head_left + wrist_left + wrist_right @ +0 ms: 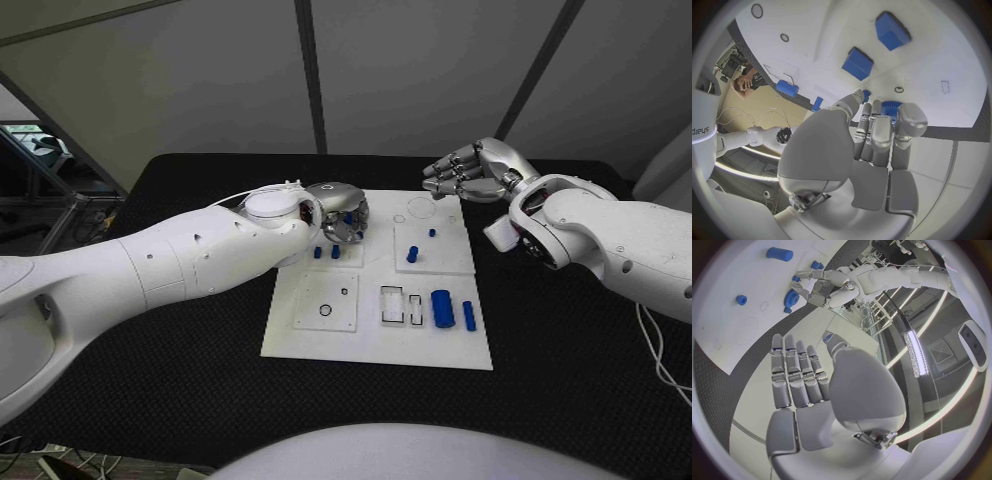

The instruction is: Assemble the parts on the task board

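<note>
Left hand (338, 212) sits low over the far-left part of the task board (378, 345), wrist bent, palm facing the board. In the left wrist view two fingers (879, 132) curl in toward the palm and the others reach further out, thumb alongside, nothing between them. Fingertips end close to a ribbed blue round part (891, 106) on the board; can't tell if they touch it.

Right hand (472, 170) hovers above the board's far-right corner, off the surface. Head view shows its fingers bent in toward the palm; right wrist view shows the fingers (795, 372) straight, packed together, thumb beside them, nothing held. Not on any part.

Parts on the board:
- two small blue blocks (326, 252) just under the left hand, on the left raised panel; the wrist view shows them past the fingertips.
- short blue peg (411, 254) standing in the far-right raised panel, smaller blue peg (431, 233) beyond it.
- blue cylinder (443, 309) lying near the board's right edge, thin blue bar (469, 316) just beside it toward the edge.
- empty rectangular slots (392, 303) next to the cylinder, toward board centre.

Board lies mid-table on the black table (173, 380). Left forearm crosses the near-left of the table and covers the board's far-left corner.
</note>
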You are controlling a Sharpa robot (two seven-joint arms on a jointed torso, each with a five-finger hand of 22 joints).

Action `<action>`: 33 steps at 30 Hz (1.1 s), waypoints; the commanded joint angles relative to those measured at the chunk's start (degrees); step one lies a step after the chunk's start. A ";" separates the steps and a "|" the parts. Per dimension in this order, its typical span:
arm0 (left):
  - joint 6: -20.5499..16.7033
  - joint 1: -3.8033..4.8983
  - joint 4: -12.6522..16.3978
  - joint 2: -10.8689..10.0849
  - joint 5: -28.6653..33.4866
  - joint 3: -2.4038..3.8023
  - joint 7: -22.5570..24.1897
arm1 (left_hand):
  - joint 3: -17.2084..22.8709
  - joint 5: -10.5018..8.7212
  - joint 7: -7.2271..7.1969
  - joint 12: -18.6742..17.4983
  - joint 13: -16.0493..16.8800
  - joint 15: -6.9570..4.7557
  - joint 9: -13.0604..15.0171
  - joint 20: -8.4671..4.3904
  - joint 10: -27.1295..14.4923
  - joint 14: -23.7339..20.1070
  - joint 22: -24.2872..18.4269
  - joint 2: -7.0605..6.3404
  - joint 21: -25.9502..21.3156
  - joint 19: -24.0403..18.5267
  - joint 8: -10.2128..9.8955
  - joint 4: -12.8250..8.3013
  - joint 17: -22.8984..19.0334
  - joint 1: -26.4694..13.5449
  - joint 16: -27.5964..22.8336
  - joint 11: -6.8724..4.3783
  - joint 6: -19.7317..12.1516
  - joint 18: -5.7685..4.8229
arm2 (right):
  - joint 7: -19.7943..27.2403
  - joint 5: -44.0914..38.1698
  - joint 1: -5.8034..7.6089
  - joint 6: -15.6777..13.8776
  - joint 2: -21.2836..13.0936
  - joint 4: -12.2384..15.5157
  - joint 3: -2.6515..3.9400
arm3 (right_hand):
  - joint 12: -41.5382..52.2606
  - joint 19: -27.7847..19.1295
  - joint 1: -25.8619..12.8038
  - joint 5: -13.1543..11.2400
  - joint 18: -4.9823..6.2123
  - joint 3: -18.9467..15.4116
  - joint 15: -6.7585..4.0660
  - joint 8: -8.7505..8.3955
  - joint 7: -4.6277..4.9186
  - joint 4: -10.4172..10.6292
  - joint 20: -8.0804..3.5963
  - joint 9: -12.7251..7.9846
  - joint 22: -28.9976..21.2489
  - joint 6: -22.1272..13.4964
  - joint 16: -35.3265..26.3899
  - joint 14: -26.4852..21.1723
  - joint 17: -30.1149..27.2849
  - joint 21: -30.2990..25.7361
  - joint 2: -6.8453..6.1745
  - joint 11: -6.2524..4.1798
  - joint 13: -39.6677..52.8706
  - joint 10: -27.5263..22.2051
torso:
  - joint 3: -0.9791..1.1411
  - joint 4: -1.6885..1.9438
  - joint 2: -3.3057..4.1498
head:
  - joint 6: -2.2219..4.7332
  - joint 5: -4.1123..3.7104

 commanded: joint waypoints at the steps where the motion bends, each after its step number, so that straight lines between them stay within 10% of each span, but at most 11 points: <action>1: 0.56 0.03 -0.22 0.23 -0.59 0.04 -0.28 | 0.45 0.23 -0.02 -0.31 -0.07 -0.14 -0.08 -0.07 0.62 0.29 0.25 0.57 0.37 0.39 -0.42 -0.02 -0.01 0.15 0.18 -0.05 0.41 -1.19 | 0.35 -0.15 0.09 0.32 0.10 0.08 0.05 | 0.00 0.46 0.04 0.29 0.72 -0.21 -0.05 -0.16 0.00 -0.16 0.10 -0.01 -0.05 -0.47 -0.14 -0.46 -0.05 -0.36 0.41 -0.04 0.01 -0.52 | 0.03 -0.01 -0.02 | -0.02 0.05; 16: 1.39 -0.17 -0.29 0.49 -0.58 0.04 -0.05 | 3.78 0.00 -0.37 -0.80 -0.28 -0.80 -0.47 -0.53 3.70 1.52 3.16 1.17 4.17 1.76 -0.87 -1.12 1.56 0.83 1.69 -0.75 2.64 -1.85 | 0.38 -0.15 0.09 0.39 0.21 0.06 0.05 | 0.00 0.46 0.04 0.29 0.72 -0.21 -0.05 -0.16 0.00 -0.16 0.10 -0.01 -0.05 -0.47 -0.14 -0.46 -0.05 -0.36 0.41 -0.04 0.01 -0.52 | 0.01 0.01 -0.02 | -0.15 0.02; 19: 1.49 -0.19 -0.25 0.48 -0.58 0.04 -0.13 | 4.95 -0.12 -0.25 -1.50 -0.48 -0.82 -0.60 -0.58 4.37 -0.45 4.09 1.32 5.45 2.29 -1.14 -1.60 -5.04 1.09 -1.07 -0.68 3.30 -2.10 | 0.38 -0.15 0.09 0.41 0.23 0.05 0.05 | 0.02 0.52 0.08 0.31 0.73 -0.22 -0.06 -0.14 -0.01 -0.23 0.10 0.00 -0.11 -0.47 -0.13 -0.45 -0.08 -0.43 0.52 -0.05 0.02 -0.51 | 0.02 -0.01 -0.01 | -0.21 0.03; 33: -2.05 -0.29 1.10 -0.49 0.29 0.15 0.58 | 8.18 -0.21 0.09 -5.25 -1.14 -0.75 -1.22 -0.58 7.09 0.66 5.75 0.87 7.32 2.81 -2.93 -2.95 -5.87 0.06 -0.85 -0.56 5.37 -2.41 | 0.47 -0.15 0.08 0.38 0.26 0.10 0.05 | 0.02 0.53 0.09 0.31 0.73 -0.22 -0.06 -0.14 -0.01 -0.23 0.10 0.00 -0.12 -0.47 -0.13 -0.45 -0.08 -0.43 0.52 -0.05 0.02 -0.51 | -0.04 0.08 -0.09 | 0.04 0.02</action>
